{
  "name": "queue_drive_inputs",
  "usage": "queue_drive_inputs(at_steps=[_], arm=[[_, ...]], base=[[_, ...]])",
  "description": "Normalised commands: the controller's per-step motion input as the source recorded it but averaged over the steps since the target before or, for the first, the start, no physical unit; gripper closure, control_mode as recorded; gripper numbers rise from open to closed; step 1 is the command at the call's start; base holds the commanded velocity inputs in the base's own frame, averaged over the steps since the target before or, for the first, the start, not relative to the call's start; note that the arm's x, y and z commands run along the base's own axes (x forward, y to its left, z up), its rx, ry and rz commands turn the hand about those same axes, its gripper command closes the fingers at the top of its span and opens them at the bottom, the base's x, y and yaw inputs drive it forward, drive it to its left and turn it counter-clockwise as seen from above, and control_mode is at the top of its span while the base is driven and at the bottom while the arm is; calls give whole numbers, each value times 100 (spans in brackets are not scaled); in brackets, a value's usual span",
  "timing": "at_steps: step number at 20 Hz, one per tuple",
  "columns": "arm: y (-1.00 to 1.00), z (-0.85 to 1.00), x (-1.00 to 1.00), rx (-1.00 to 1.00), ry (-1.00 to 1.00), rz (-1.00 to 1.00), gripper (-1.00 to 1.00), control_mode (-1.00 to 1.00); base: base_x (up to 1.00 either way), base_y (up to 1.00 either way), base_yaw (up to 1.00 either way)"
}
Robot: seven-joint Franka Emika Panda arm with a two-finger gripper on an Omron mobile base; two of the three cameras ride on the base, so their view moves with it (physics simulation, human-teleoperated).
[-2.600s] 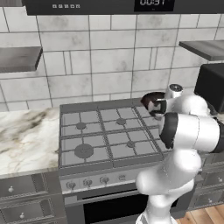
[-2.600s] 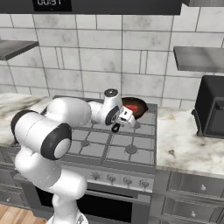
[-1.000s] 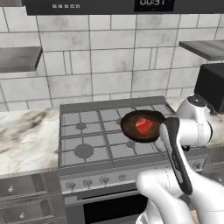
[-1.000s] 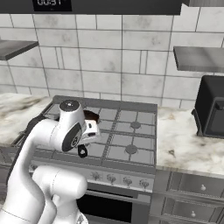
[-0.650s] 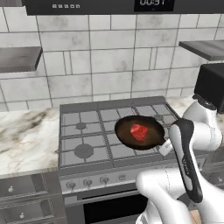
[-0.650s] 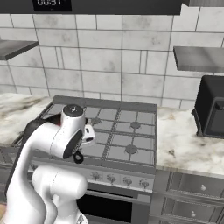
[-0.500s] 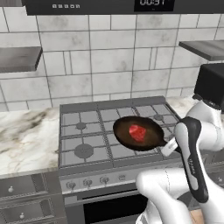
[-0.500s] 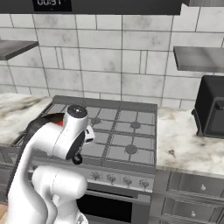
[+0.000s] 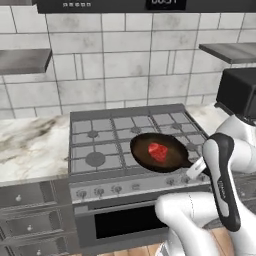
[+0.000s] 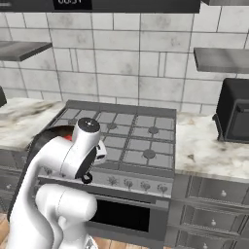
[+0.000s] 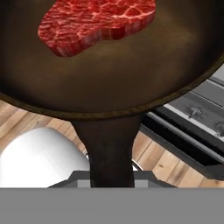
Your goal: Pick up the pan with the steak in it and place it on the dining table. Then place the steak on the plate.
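The black pan (image 9: 161,153) hangs level in the air over the stove's front right corner, its brown inside facing up. The red steak (image 9: 158,151) lies flat near its middle. My gripper (image 9: 198,168) is shut on the pan's straight handle, at the right of the pan. In the hand view the pan (image 11: 109,74) spreads across the top, the steak (image 11: 96,22) rests toward its far side, and the handle (image 11: 111,148) runs down to my hand. In the right base view my arm covers most of the pan. The dining table and the plate are out of view.
A grey gas stove (image 9: 107,135) with front knobs and an oven below stands straight ahead. Marble counter (image 9: 27,147) flanks it on the left, and a black appliance (image 10: 236,114) sits on the counter to the right. Wooden floor (image 11: 168,164) shows under the pan.
The pan with the steak has come a little forward, left and down, from over the right burners to the stove's front edge. My grip on the handle has stayed shut.
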Motion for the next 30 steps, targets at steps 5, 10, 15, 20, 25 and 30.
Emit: queue_drive_inputs(at_steps=[5,10,15,20,25,30], arm=[[0,0,0,0,0,0,100,100],[0,0,0,0,0,0,100,100],[0,0,0,0,0,0,100,100],[0,0,0,0,0,0,100,100],[0,0,0,0,0,0,100,100],[0,0,0,0,0,0,100,100]], base=[[-92,5,11],[-12,1,48],[-1,0,50],[-1,0,50],[0,0,50],[0,0,50]])
